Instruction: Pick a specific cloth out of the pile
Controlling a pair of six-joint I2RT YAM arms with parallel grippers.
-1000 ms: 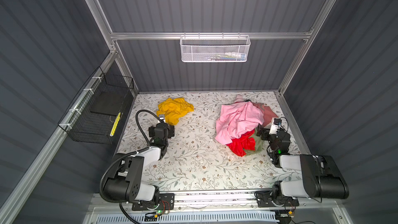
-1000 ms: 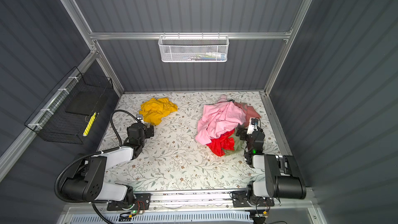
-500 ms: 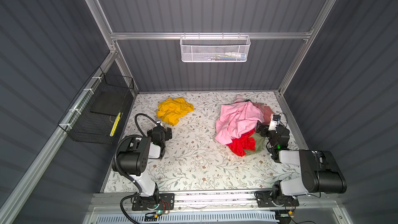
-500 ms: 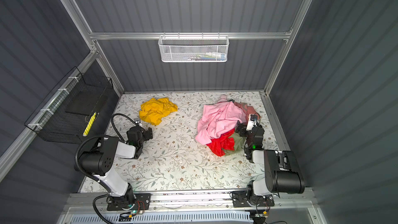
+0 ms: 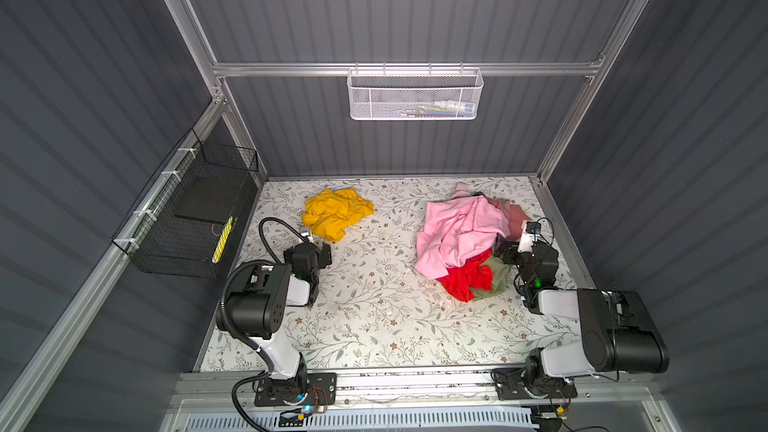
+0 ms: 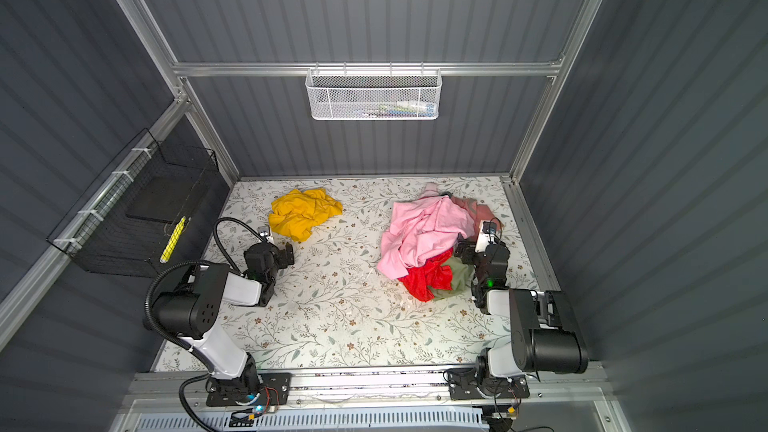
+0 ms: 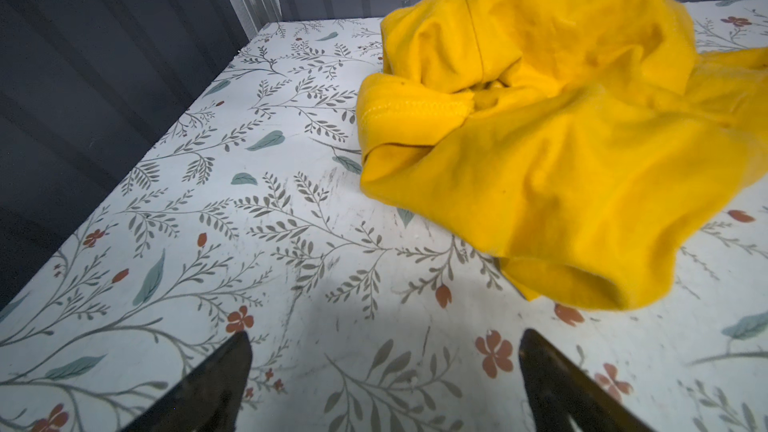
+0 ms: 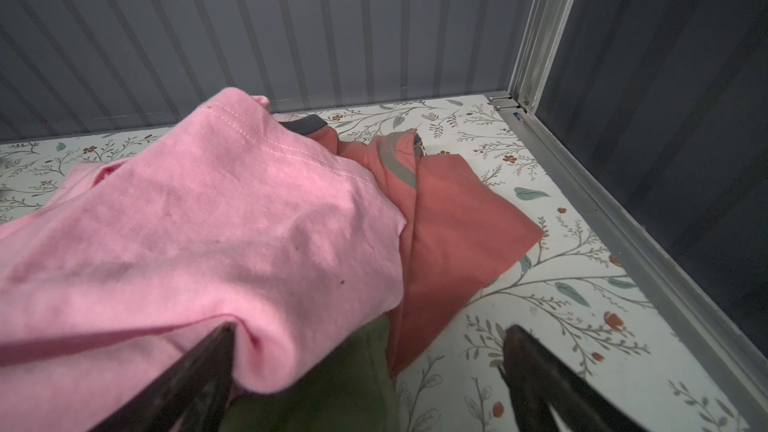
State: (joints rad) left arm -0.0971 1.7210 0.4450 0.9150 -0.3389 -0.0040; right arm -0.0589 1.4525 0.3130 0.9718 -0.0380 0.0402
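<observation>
On the far left part of the desk (image 5: 374, 317), the mustard-yellow cloth (image 5: 336, 214) lies crumpled by itself, well apart from the pile (image 5: 461, 238) on the right, so the picking out looks done or nearly so. The left arm (image 5: 309, 261) sits low just on the near side of the cloth. Its jaws are spread wide and empty, with bare desk between the dark fingers (image 7: 224, 380) in the left wrist view and the yellow hem (image 7: 561, 284) a little beyond them.

The main danger, as I judge it, is on the right. The right arm (image 5: 536, 263) is pressed up against the pile's edge with its jaws also wide and gripping nothing. In the right wrist view, though, a fold of the light pink garment (image 8: 208, 222) bulges against one finger (image 8: 203, 367), and the olive green cloth (image 8: 332, 384) lies between the two. If those jaws close now, they would probably take pink or olive fabric, the wrong piece. A careless withdrawal could hook the pink fold and drag the heap, with the red cloth (image 5: 465, 280) and the dusty rose piece (image 8: 457, 234), across the desk toward the yellow one.

On the left the risk is smaller: a forward or sideways sweep could catch the near hem and pull the soft cloth along.
</observation>
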